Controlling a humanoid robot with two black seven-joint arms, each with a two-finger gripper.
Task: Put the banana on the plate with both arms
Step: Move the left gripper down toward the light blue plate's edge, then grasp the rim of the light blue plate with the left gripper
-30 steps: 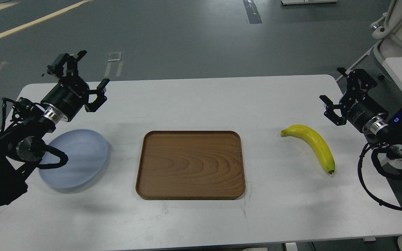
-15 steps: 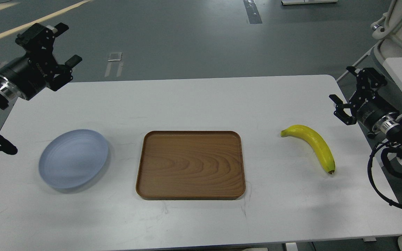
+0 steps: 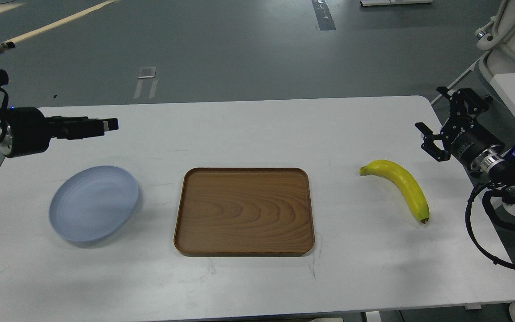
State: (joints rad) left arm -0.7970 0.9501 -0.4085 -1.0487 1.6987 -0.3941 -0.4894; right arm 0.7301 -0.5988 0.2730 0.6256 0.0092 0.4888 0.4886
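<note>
The yellow banana lies on the white table at the right, stem towards the tray, dark tip towards the front. The pale blue-grey plate sits empty on the table at the left. My left gripper hangs above the table behind the plate. It points right and is seen side-on, so its fingers cannot be told apart. My right gripper is open and empty, raised just right of and behind the banana, apart from it.
A brown wood-grain tray lies empty in the middle of the table, between plate and banana. The table ends close behind my right gripper. A second white table stands at the far right.
My left arm has drawn back off the plate, swung to the left and turned so its gripper points right. My right gripper has shifted only slightly. Banana, plate and tray have not moved.
</note>
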